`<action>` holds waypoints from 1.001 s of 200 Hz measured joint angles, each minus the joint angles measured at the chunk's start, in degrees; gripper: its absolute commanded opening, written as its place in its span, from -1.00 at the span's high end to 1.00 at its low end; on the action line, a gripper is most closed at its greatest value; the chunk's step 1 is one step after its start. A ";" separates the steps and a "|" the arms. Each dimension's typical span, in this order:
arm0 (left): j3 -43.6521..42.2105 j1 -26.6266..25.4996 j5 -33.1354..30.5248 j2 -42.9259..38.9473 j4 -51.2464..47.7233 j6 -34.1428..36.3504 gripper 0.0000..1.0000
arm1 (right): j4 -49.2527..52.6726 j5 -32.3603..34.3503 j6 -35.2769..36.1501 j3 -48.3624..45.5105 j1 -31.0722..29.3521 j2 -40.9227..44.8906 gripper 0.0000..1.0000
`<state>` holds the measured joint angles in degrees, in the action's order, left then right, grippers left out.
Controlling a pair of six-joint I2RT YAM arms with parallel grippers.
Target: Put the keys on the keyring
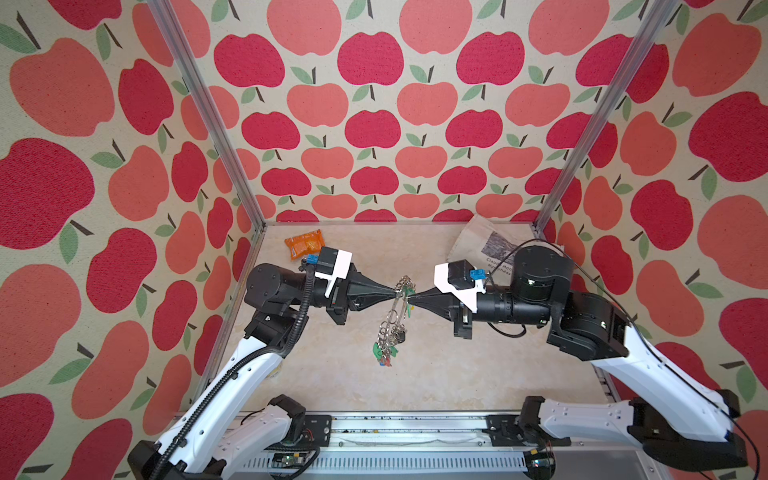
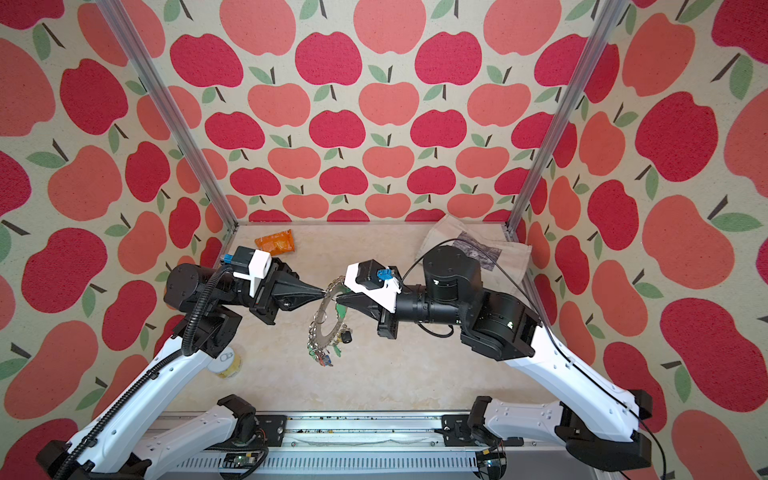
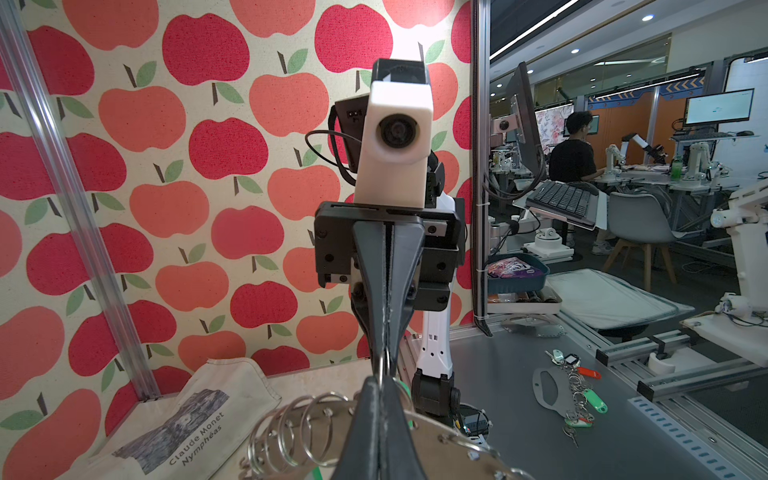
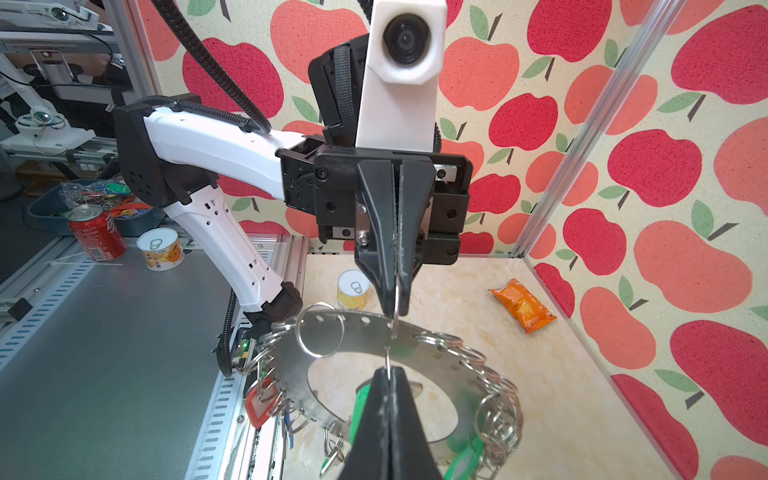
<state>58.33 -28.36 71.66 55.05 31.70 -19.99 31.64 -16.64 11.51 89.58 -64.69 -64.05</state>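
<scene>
Left gripper point(image 1: 395, 294) and right gripper point(image 1: 410, 297) each pinch a wire ring point(image 4: 387, 361) on the keyring point(image 4: 365, 336); keys point(image 1: 384, 355) below it tangle, uncountable.

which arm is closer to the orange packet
Left. The left arm passes right beside the orange packet at the back; the right arm reaches in from the opposite side, by the cloth bag.

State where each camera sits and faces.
Top views: above the arm bases, looking down at the table; both arms show, left pincer meeting right pincer.
Left wrist: on the left arm, looking along its shut pincer at the right pincer and tote bag.
Right wrist: on the right arm, looking past its shut pincer at the left pincer, can and orange packet.
Shared: wrist views face each other; all show the pinched keyring.
</scene>
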 measured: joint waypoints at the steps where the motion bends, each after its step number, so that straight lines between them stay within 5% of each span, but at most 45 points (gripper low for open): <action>1: 0.00 0.00 0.00 0.00 0.00 0.00 1.00 | 0.00 0.00 0.00 0.02 0.00 -0.02 1.00; 200: 0.07 0.00 0.02 0.02 -0.22 0.15 1.00 | 0.42 0.68 0.24 0.33 0.00 -0.48 1.00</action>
<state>58.39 -28.36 71.68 55.07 31.48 -19.84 32.05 -15.97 11.75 89.91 -64.69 -64.53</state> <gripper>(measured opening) 0.054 0.044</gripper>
